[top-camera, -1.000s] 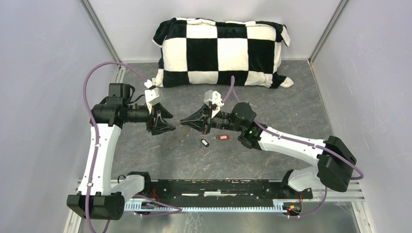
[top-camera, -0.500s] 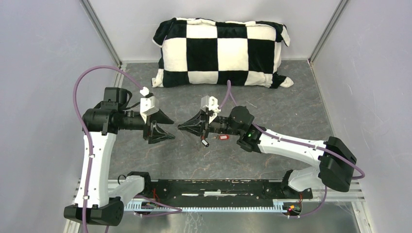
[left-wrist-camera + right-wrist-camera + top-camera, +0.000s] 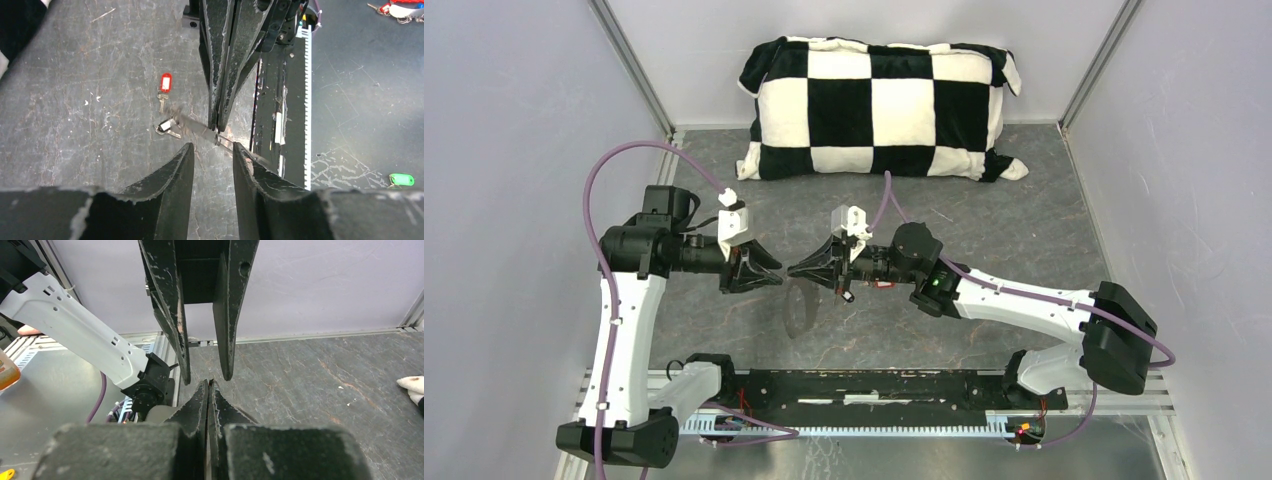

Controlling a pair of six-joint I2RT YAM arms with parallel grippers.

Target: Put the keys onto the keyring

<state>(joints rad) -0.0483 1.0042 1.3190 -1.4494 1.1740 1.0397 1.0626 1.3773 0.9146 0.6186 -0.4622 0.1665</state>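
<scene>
Right claw (image 3: 793, 270), pressed together, pinches the keyring (image 3: 794, 312), which dangles at 6 o'clock. Left claw (image 3: 774, 278) stands spread at 9 o'clock, likely to steady it.

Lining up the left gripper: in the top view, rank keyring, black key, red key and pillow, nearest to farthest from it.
1. Keyring, hanging just right of the left gripper.
2. Black key, lying further right.
3. Red key, just beyond it.
4. Pillow, far off at the back.
</scene>
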